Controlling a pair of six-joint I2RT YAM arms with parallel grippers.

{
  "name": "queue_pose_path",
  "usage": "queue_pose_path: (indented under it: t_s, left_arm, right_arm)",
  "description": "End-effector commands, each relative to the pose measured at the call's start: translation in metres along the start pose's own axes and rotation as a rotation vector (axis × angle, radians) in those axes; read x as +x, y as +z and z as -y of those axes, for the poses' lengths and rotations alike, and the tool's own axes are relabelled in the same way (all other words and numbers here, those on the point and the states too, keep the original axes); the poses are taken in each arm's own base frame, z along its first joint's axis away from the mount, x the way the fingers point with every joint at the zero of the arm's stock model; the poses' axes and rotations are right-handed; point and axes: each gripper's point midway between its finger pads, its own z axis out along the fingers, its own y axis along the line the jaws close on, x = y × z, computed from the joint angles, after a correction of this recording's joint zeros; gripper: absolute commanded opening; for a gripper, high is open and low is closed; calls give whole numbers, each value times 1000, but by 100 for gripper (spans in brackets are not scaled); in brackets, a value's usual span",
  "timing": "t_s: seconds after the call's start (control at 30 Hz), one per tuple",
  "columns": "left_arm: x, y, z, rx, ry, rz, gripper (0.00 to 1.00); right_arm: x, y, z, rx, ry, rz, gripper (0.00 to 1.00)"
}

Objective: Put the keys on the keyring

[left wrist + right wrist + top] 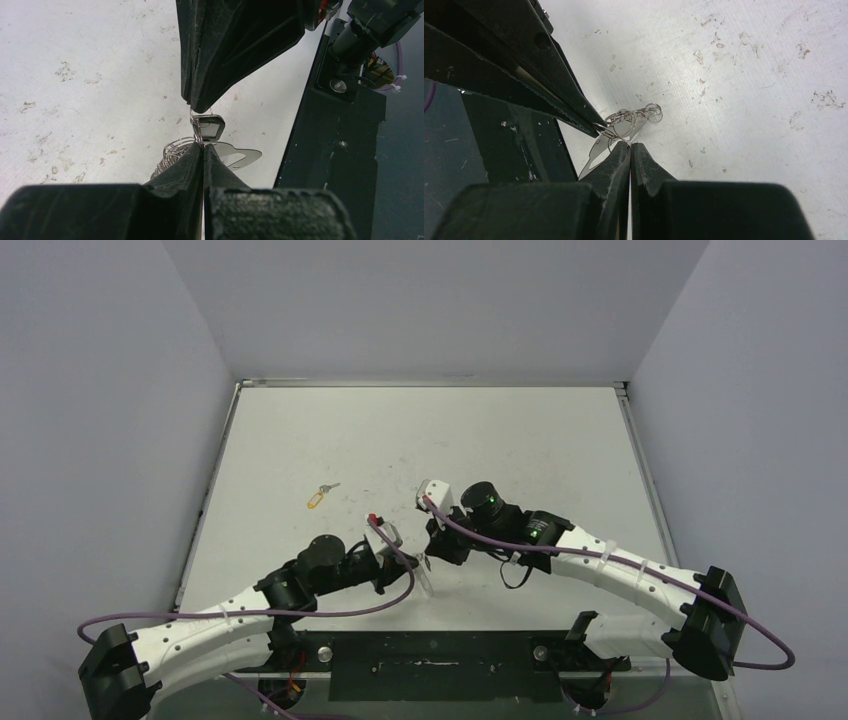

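Left gripper (203, 146) is pinched shut on the keyring (240, 152) chain, steadying it above the near table (520, 440) edge. Right gripper (630, 145) is closed tight on a thin ring of the same keyring. Tagged key (318, 498) lies far-left, well apart, untouched.

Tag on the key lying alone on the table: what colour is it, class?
Yellow. The tag shows best in the top external view.

Flat silver-grey oval metal keyring (241, 154) held aloft, black-headed key (209, 127) at its ring chain; yellow-tagged silver key (318, 496) lies flat on white table (520, 440).
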Motion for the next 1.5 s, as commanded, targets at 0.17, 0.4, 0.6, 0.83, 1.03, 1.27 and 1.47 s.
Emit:
queue_pose_path:
  t_s: [0.17,0.4,0.6,0.83,1.03,1.27,1.47]
  left_arm:
    - [-35,-3,9,39,24,148,0]
    - [-36,-3,10,46,26,157,0]
    - [-35,-3,11,53,34,156,0]
    - [-30,-5,13,67,65,145,0]
    - [-27,-10,19,114,143,149,0]
    - [-24,-16,30,185,241,168,0]
    - [-21,-19,40,248,283,172,0]
  right_arm:
    - [-2,1,7,44,-28,34,0]
    - [-1,1,7,40,-28,40,0]
    - [-6,-4,9,62,-27,70,35]
    - [-28,-31,7,99,-53,214,91]
    - [-44,-44,-9,21,-156,332,100]
    - [-33,-41,-25,-77,-323,361,100]
    - [-26,-38,-53,-241,-498,453,93]
